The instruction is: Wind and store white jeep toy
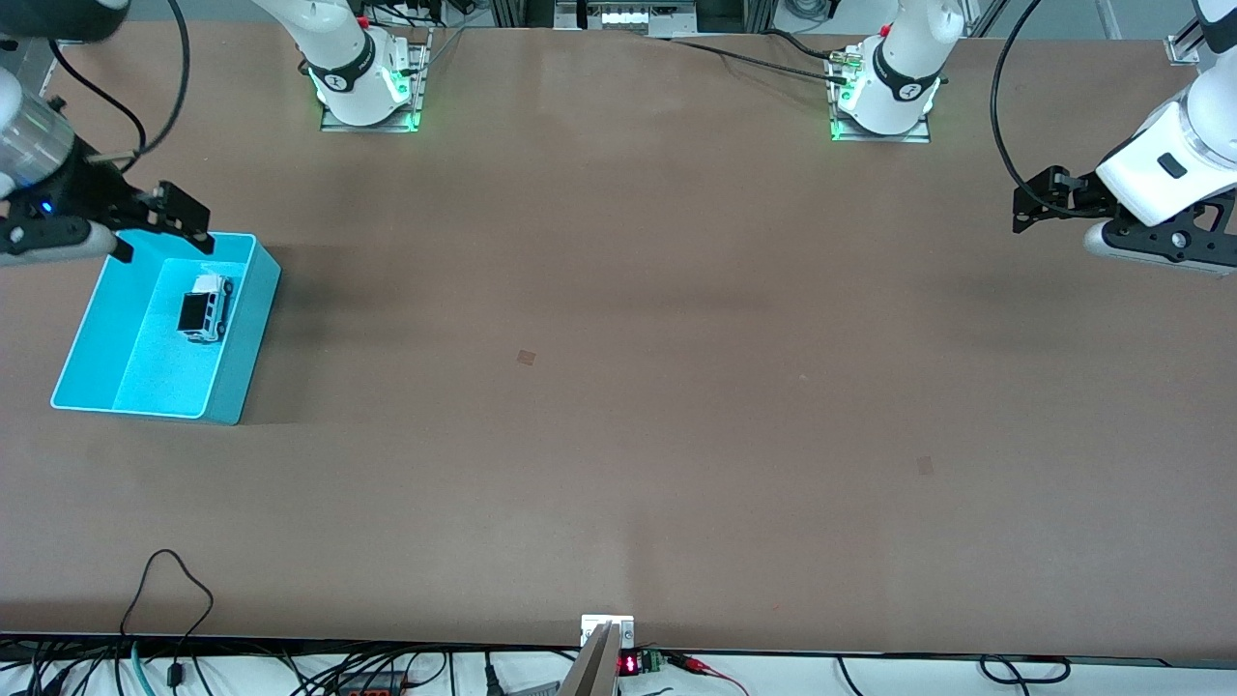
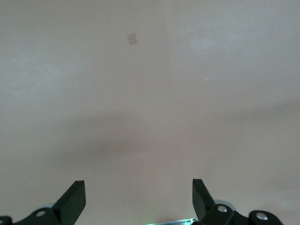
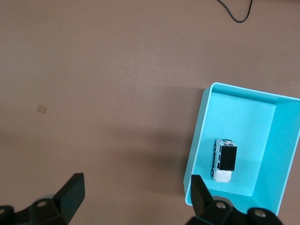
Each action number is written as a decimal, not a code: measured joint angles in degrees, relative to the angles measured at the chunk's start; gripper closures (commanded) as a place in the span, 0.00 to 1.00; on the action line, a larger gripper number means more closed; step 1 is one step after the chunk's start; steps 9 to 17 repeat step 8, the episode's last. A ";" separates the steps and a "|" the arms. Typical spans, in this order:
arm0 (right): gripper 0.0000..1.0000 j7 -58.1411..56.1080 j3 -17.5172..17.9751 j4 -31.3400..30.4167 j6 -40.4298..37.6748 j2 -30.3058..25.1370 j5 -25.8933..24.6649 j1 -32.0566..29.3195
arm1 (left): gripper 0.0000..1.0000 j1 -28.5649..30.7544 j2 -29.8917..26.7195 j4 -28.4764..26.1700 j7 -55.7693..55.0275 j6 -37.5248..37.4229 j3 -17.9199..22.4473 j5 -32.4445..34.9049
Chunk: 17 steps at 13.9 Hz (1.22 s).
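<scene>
The white jeep toy [image 1: 206, 307] with its black rear roof panel lies inside the cyan bin [image 1: 77, 338] at the right arm's end of the table. It also shows in the right wrist view [image 3: 224, 161], inside the bin [image 3: 197, 140]. My right gripper [image 1: 179, 217] is open and empty, up in the air over the bin's rim that lies nearest the robots' bases. In its own view the right gripper [image 3: 136, 194] has its jaws wide apart. My left gripper [image 1: 1034, 203] waits open and empty above the bare table at the left arm's end; its own view [image 2: 138, 199] shows only tabletop.
The brown table [image 1: 618, 387] is bare apart from the bin and two small tape marks [image 1: 526, 357] [image 1: 925, 465]. Cables [image 1: 164, 580] trail over the table edge nearest the front camera. The arm bases [image 1: 367, 87] [image 1: 884, 92] stand along the edge farthest from it.
</scene>
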 measured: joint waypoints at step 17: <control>0.00 0.09 0.37 6.65 -5.88 0.05 0.00 -0.16 | 0.00 0.00 0.00 0.05 0.00 -1.32 -0.22 0.00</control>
